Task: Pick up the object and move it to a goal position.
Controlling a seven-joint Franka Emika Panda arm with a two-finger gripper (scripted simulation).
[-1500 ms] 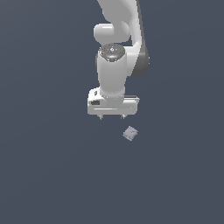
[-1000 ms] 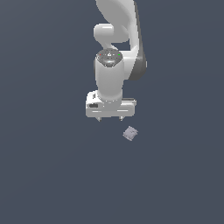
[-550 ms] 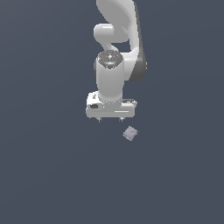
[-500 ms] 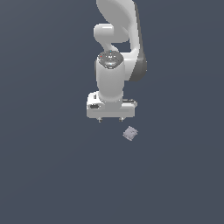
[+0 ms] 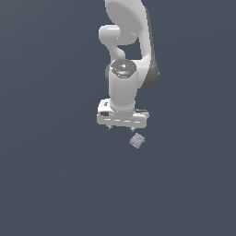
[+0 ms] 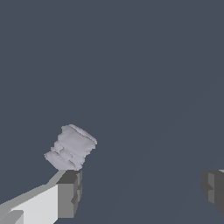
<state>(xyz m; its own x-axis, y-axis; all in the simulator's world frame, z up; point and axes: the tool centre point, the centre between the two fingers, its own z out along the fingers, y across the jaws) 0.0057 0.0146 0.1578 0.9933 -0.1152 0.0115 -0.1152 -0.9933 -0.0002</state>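
Note:
The object, a tiny pale grey-lilac cube [image 5: 137, 140], lies on the dark grey floor, turned at an angle. My white gripper [image 5: 121, 128] hangs just above the floor, beside the cube toward the exterior view's left. Its fingers are spread wide and hold nothing. In the wrist view the cube [image 6: 70, 147] sits just beyond one fingertip [image 6: 69, 192], outside the gap between the fingers; the other fingertip [image 6: 214, 188] is far across the picture. The gripper midpoint [image 6: 141, 190] is over bare floor.
The white arm [image 5: 125, 55] rises from the gripper toward the top of the exterior view. A plain dark grey floor [image 5: 55, 175] surrounds everything.
The gripper has shifted slightly toward the exterior view's right, nearer the cube. The wrist has turned a little. The cube has stayed in place.

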